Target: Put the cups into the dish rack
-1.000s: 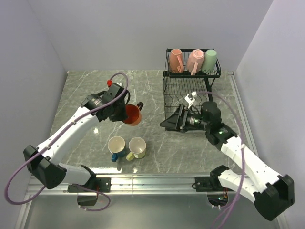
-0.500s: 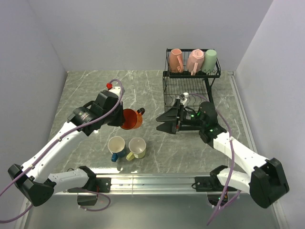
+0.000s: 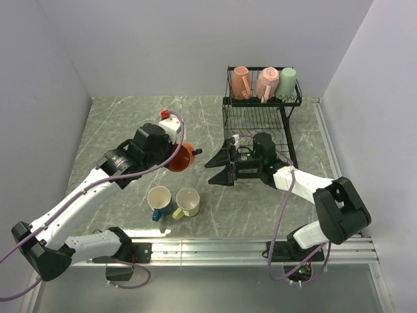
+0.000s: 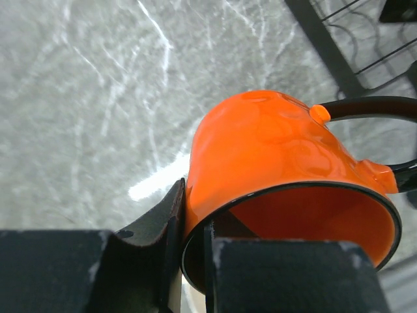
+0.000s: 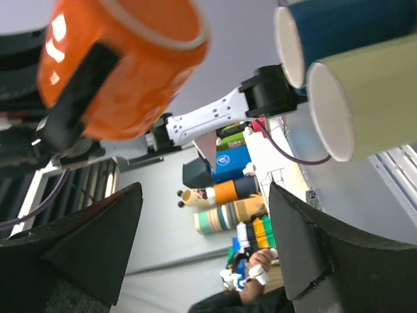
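Overhead, the left gripper (image 3: 174, 154) holds the orange mug (image 3: 182, 158) in the air left of the dish rack (image 3: 260, 117), the mug's dark handle pointing toward the rack. The left wrist view shows the grip: 1 finger (image 4: 163, 225) lies against the outside of the wall and the other inside, pinching the rim. The right gripper (image 3: 219, 171) sits just left of the rack's lower shelves, facing the mug. Its own wrist view shows the jaws spread wide with nothing between them. 2 pink mugs (image 3: 240, 81) and the pale green mug (image 3: 288, 81) stand in the rack's upper basket. The blue mug (image 3: 158, 199) and pale yellow mug (image 3: 187, 201) sit side by side on the table (image 3: 117, 117), well left of the rack.
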You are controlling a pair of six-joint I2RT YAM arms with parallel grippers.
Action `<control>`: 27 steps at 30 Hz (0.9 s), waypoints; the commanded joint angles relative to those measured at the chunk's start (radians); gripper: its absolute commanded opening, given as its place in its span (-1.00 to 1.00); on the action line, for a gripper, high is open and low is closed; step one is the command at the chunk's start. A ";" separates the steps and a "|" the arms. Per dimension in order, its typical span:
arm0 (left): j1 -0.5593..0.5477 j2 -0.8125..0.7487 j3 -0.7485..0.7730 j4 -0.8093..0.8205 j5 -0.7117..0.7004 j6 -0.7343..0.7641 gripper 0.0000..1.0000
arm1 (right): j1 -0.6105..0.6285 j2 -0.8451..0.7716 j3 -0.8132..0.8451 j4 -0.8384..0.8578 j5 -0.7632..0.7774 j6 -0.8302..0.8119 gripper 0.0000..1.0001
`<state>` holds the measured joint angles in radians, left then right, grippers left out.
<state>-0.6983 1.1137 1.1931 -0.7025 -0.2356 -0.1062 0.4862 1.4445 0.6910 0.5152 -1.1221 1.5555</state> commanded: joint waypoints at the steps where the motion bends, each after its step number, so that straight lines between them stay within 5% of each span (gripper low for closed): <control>1: -0.004 -0.017 0.031 0.126 -0.042 0.149 -0.99 | 0.003 -0.035 0.036 0.071 -0.050 0.018 0.69; 14: -0.006 -0.117 -0.099 0.285 0.059 0.329 -0.99 | 0.003 -0.105 -0.079 0.198 0.034 0.063 0.69; 27: -0.015 -0.124 -0.087 0.357 0.140 0.484 -0.99 | 0.046 0.003 0.005 0.339 0.114 0.147 0.70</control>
<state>-0.7036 1.0233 1.0721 -0.4652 -0.1337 0.3275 0.5106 1.4109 0.6529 0.7486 -1.0317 1.6638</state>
